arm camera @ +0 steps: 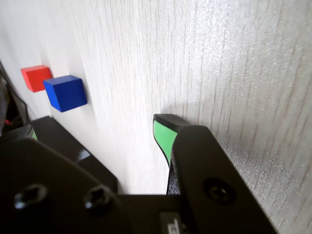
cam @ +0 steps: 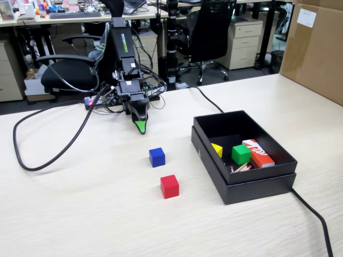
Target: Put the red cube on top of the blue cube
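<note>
The red cube (cam: pixel 169 186) sits on the pale wood table (cam: pixel 80 214), nearest the camera in the fixed view. The smaller blue cube (cam: pixel 157 157) stands just behind it, a small gap between them. My gripper (cam: pixel 140 127) hangs low over the table behind both cubes, its green-padded tip pointing down, several cube widths short of the blue one. In the wrist view the blue cube (arm camera: pixel 65 92) and red cube (arm camera: pixel 35 78) lie far off at the upper left. The gripper (arm camera: pixel 97 129) is open, bare table showing between its jaws; one green-lined finger (arm camera: pixel 163 134) is plain.
An open black box (cam: pixel 244 176) stands right of the cubes, holding a yellow piece (cam: pixel 216 150), a green cube (cam: pixel 240 154) and an orange-red box (cam: pixel 258 152). A black cable (cam: pixel 32 160) loops over the table's left. A cardboard carton (cam: pixel 316 48) stands at the far right.
</note>
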